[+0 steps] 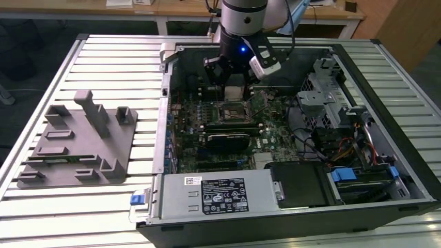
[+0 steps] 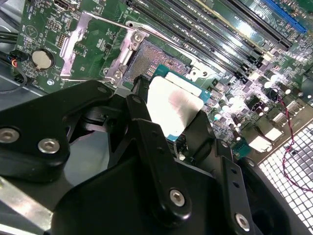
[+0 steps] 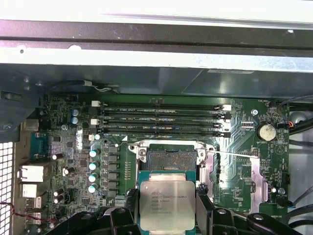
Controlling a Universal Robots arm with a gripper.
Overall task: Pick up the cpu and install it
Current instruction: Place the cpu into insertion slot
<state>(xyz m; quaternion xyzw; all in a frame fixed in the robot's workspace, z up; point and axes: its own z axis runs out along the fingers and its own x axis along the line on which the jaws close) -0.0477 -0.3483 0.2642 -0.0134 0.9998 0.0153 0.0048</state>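
jaws clamped on cpu [image 3: 167,204], chip flat between them. open socket [image 3: 172,157] just beyond jaw tips. best: square edges to socket, keep level, no tilt.

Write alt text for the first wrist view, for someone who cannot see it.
A black gripper holds the cpu, a silvery square chip, by two edges close to the open socket on a green motherboard. Long memory slots lie beyond the socket.
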